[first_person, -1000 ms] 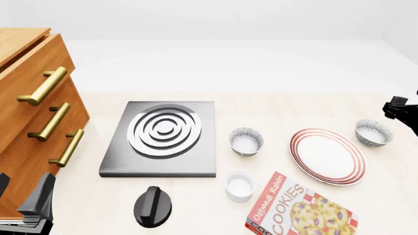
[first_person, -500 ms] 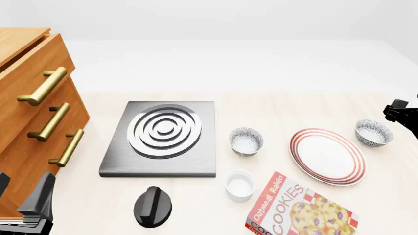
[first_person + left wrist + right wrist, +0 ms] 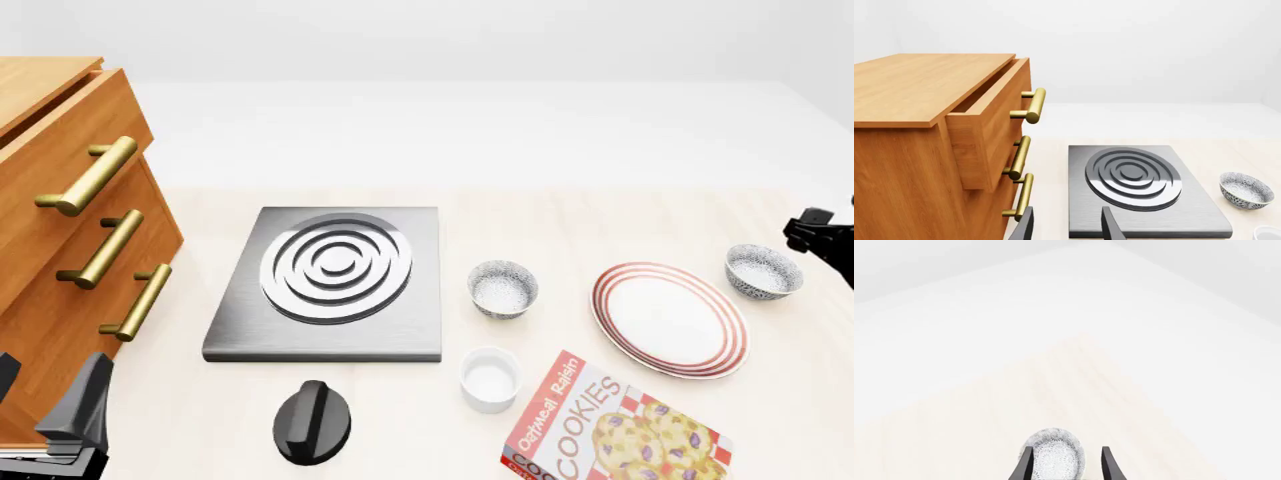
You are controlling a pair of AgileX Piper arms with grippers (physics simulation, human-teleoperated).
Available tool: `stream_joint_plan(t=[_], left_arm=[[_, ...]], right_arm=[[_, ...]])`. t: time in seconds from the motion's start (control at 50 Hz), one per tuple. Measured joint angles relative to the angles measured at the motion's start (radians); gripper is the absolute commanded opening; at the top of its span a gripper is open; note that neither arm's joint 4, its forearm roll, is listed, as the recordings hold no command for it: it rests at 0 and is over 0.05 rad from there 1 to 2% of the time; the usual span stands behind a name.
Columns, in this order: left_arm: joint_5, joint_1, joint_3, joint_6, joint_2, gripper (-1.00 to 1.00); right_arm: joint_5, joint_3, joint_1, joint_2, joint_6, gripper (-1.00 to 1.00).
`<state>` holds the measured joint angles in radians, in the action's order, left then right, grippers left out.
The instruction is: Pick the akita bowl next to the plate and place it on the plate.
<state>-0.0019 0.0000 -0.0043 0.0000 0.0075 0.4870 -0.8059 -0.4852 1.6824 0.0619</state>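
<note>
The plate [image 3: 667, 318], white with red rings, lies at the right of the table. Just off its far right rim sits the akita bowl [image 3: 763, 271], speckled grey-blue with a white inside. My right gripper [image 3: 814, 234] hangs above and slightly right of it. In the right wrist view the bowl [image 3: 1053, 456] shows between the open fingers, below my right gripper [image 3: 1064, 467]. A look-alike bowl [image 3: 503, 288] stands left of the plate. My left gripper [image 3: 47, 405] is open and empty at the near left by the cabinet, also seen as left gripper [image 3: 1066, 227].
A steel stove plate [image 3: 331, 280] lies centre left with a black knob [image 3: 312, 420] in front of it. A small white cup [image 3: 490, 378] and a cookies box [image 3: 614, 432] sit near the front edge. A wooden drawer cabinet [image 3: 67, 230] fills the left side.
My right gripper has drifted a little right and down at the front view's right edge. The bowls, plate and left arm have not moved.
</note>
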Motion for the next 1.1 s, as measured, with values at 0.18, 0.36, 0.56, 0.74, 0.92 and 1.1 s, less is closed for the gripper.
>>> stream_joint_plan(t=[0.18,0.36,0.56,0.74,0.92,1.1], left_arm=[[0.000,0.000,0.000,0.000,0.000,1.00],[0.000,0.000,0.000,0.000,0.000,1.00],[0.000,0.000,0.000,0.000,0.000,1.00],[0.000,0.000,0.000,0.000,0.000,1.00],[0.000,0.000,0.000,0.000,0.000,1.00],[0.000,0.000,0.000,0.000,0.000,1.00]], right_arm=[[-0.005,-0.011,-0.003,0.020,0.014,1.00],[-0.009,-0.021,-0.008,0.038,0.026,1.00],[-0.015,-0.034,-0.012,0.056,0.040,1.00],[-0.023,-0.044,-0.013,0.072,0.057,1.00],[-0.053,-0.070,-0.008,0.092,0.096,1.00],[-0.075,-0.093,-0.004,0.115,0.129,1.00]])
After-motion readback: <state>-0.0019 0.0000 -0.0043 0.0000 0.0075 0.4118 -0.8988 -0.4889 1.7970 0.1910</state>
